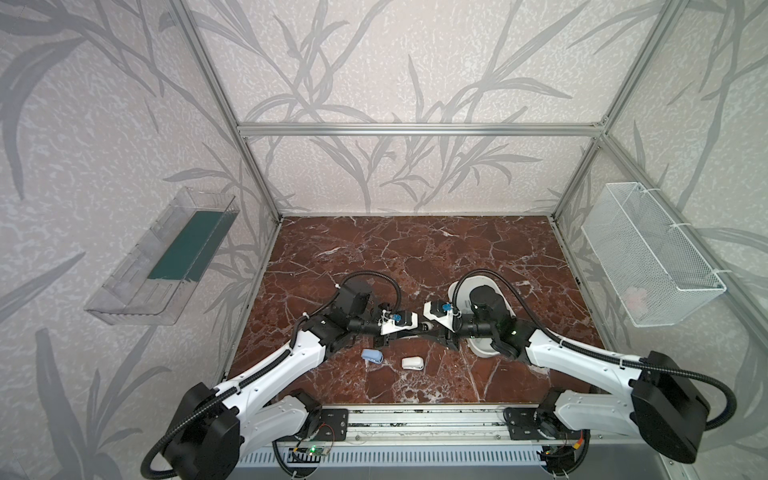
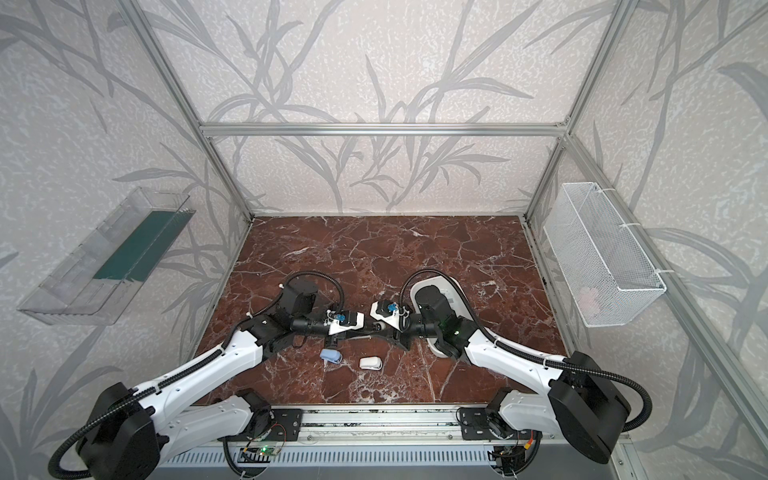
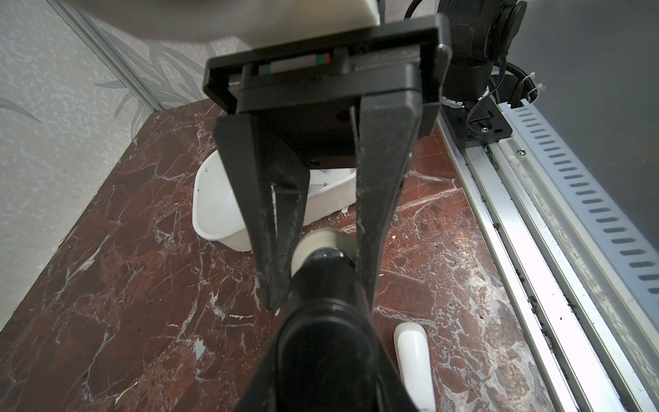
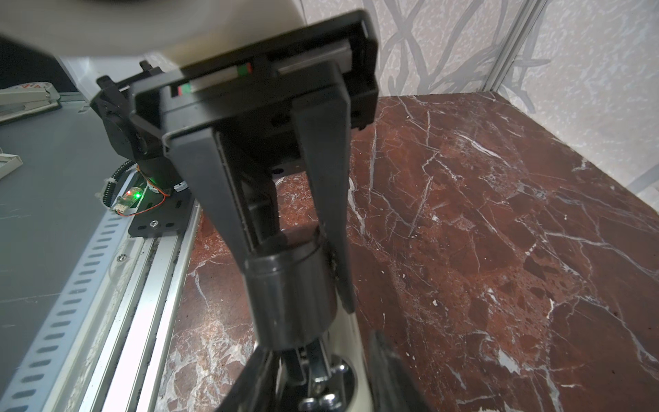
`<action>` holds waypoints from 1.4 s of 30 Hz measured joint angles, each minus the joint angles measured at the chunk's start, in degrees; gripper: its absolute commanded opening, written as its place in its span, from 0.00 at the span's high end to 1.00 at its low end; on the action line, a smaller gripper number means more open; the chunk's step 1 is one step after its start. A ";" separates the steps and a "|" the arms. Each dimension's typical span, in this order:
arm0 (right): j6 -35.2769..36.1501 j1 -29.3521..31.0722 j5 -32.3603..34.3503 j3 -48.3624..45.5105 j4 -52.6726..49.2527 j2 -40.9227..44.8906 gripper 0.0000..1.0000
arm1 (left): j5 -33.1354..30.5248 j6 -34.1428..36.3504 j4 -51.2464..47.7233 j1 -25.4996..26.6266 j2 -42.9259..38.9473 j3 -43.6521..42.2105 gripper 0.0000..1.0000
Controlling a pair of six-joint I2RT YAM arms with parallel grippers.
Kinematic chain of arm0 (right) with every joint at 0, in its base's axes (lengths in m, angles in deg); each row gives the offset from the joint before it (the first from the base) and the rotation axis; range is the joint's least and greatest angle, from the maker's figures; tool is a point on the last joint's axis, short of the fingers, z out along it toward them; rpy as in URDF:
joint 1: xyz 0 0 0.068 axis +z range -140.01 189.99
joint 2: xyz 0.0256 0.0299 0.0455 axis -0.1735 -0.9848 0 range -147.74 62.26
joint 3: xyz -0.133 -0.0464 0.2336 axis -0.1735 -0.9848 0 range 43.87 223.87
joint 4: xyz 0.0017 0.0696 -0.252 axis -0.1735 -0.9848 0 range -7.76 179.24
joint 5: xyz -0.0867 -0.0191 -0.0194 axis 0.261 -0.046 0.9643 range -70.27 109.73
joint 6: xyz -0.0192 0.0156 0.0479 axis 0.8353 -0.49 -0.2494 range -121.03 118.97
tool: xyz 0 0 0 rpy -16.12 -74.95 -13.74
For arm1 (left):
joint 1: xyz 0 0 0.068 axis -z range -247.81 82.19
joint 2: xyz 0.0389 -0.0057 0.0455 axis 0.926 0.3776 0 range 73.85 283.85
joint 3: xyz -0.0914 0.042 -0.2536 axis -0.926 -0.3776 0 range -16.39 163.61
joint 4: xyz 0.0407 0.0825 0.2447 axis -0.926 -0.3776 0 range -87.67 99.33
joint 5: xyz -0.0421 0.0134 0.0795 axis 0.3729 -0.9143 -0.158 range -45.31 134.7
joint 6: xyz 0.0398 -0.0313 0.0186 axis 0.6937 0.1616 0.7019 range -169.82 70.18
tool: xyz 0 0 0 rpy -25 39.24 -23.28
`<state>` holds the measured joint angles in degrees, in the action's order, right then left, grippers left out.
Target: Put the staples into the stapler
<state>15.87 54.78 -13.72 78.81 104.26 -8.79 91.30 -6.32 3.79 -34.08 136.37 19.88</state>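
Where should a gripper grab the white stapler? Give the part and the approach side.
Probably best: grip the white stapler mid-body, across its narrow width, coming straight down from above. It lies flat on the table with both long sides free, and the blue stapler sits apart from it.

no readable words, brands or numbers in any view. only hint of print: red lettering (image 4: 32,86) on a pale strip (image 4: 21,89) beyond the rail in the right wrist view, too blurred and too cut off at the edge to spell out.
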 measured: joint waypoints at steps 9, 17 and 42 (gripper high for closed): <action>-1.88 0.20 0.37 0.00 0.11 -0.68 0.57 | 0.07 0.00 -0.17 -0.07 1.07 0.00 1.00; -3.41 1.07 1.86 0.00 1.42 -0.52 0.55 | 0.33 0.02 -0.02 -0.11 1.66 0.00 1.00; -1.77 1.88 4.13 -1.01 3.48 2.10 0.61 | 0.04 -0.17 0.98 -0.02 0.28 0.00 1.00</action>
<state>14.10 56.66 -9.59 77.80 107.74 -6.69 91.35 -6.49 4.77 -34.10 136.66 19.88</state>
